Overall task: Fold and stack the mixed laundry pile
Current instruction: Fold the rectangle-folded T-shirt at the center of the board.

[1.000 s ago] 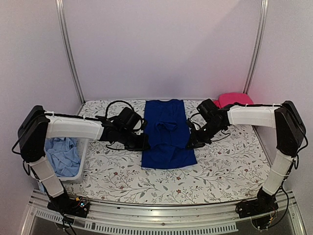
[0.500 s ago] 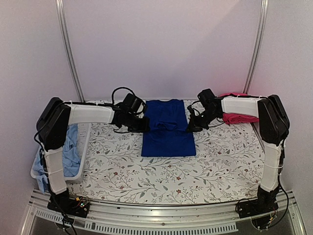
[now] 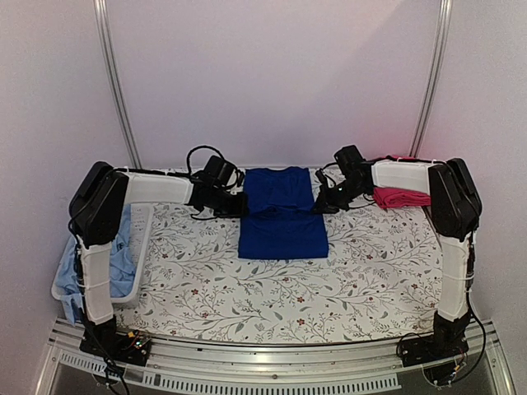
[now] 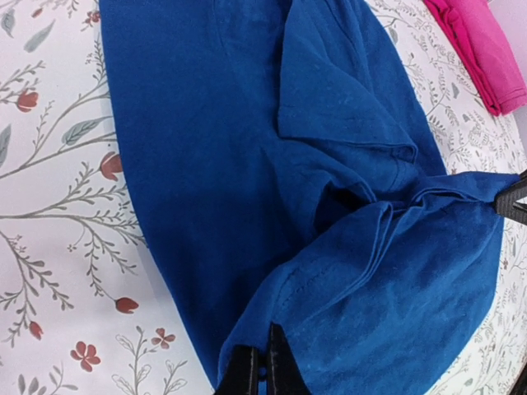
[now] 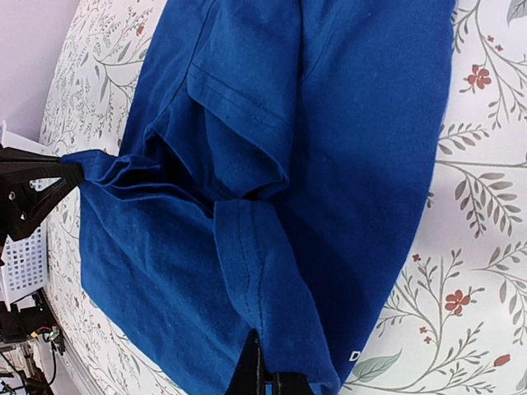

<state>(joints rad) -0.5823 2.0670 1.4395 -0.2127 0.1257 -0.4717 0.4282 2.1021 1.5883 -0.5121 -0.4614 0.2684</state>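
Pale plain walls behind, with two metal posts (image 3: 115,82) rising at the far corners. Below them, worktop (image 3: 247,304) under a floral cover.

Spread at its far centre: blue shirt (image 3: 282,226), far part flat on the cover, near part being doubled over toward it, one sleeve folded inward on top.

Left hand (image 4: 262,369) pinched tight on the shirt's left edge, cloth caught between the closed fingertips. Right hand (image 5: 257,366) clamped the same way on the right edge, closed on a stitched hem. Between the two, a ridge of gathered cloth drawn across the shirt's width, raised slightly off the layer beneath. Both arms stretched low over the worktop from either side, meeting the shirt at about its middle.

Far right, just beside the shirt and partly under the right arm: folded pink garment (image 3: 402,197), apart from the blue cloth.

Near left, at the worktop's edge: white perforated basket (image 3: 142,226) with a light-blue shirt (image 3: 122,247) bunched inside and hanging over its near rim, well apart from both hands.
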